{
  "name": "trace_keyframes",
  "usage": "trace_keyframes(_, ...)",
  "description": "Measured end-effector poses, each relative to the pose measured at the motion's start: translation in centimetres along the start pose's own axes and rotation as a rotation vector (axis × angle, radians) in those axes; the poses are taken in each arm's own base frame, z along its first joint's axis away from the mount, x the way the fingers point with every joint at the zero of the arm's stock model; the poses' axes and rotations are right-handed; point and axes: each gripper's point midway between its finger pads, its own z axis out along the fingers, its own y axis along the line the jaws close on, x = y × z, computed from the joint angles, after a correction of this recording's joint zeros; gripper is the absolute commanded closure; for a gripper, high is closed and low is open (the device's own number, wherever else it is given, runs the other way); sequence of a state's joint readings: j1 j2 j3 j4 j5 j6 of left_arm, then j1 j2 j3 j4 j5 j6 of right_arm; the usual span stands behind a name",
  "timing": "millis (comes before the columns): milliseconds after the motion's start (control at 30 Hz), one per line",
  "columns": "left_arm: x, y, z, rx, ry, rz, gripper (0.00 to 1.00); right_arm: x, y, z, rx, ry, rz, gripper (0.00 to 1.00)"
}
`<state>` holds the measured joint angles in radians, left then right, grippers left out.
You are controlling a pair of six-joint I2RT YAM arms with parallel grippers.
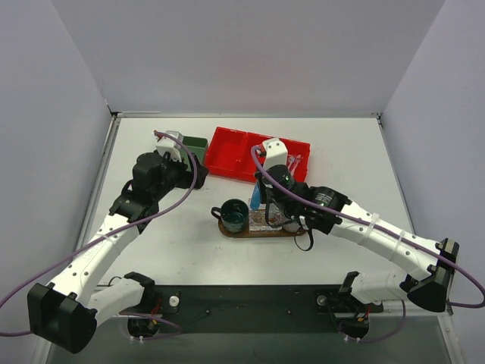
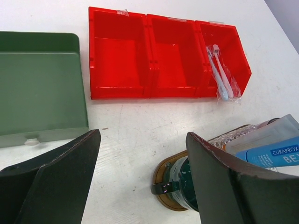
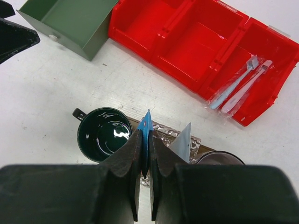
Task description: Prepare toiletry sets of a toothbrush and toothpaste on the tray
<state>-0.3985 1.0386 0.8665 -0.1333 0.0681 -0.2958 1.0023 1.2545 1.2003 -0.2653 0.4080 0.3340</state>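
Observation:
My right gripper (image 3: 145, 136) is shut on the crimped end of a blue toothpaste tube (image 3: 146, 122) and holds it upright above the oval brown wooden tray (image 1: 250, 232), just right of the dark green mug (image 3: 103, 133). A pale grey-blue tube (image 3: 183, 142) stands beside it, next to a second mug's rim (image 3: 219, 157) that my fingers mostly hide. Two pale toothbrushes (image 3: 238, 88) lie wrapped in the red bin's right compartment. My left gripper (image 2: 142, 177) is open and empty above the table, between the green box and the tray, with the green mug (image 2: 184, 184) by its right finger.
The red three-compartment bin (image 1: 242, 152) stands at the back; its left and middle compartments hold nothing. The green square box (image 2: 39, 88) sits left of it, close to my left gripper. Crinkled clear wrapping (image 3: 163, 130) lies on the tray between the mugs.

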Motion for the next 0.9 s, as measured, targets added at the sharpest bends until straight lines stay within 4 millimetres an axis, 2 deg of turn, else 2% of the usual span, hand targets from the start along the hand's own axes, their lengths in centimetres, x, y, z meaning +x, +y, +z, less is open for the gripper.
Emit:
trace_keyframes(233, 0.1, -0.2, 0.0, 0.01, 0.006, 0.001, 0.16, 0.2, 0.0, 0.3, 0.014, -0.007, -0.035, 1.0)
trace_keyframes(600, 0.3, -0.3, 0.1, 0.018, 0.012, 0.003, 0.16, 1.5, 0.0, 1.6, 0.053, 0.029, -0.091, 1.0)
trace_keyframes(900, 0.5, -0.4, 0.2, 0.021, 0.018, 0.004, 0.16, 1.6, -0.3, 1.8, 0.072, 0.022, -0.096, 1.0)
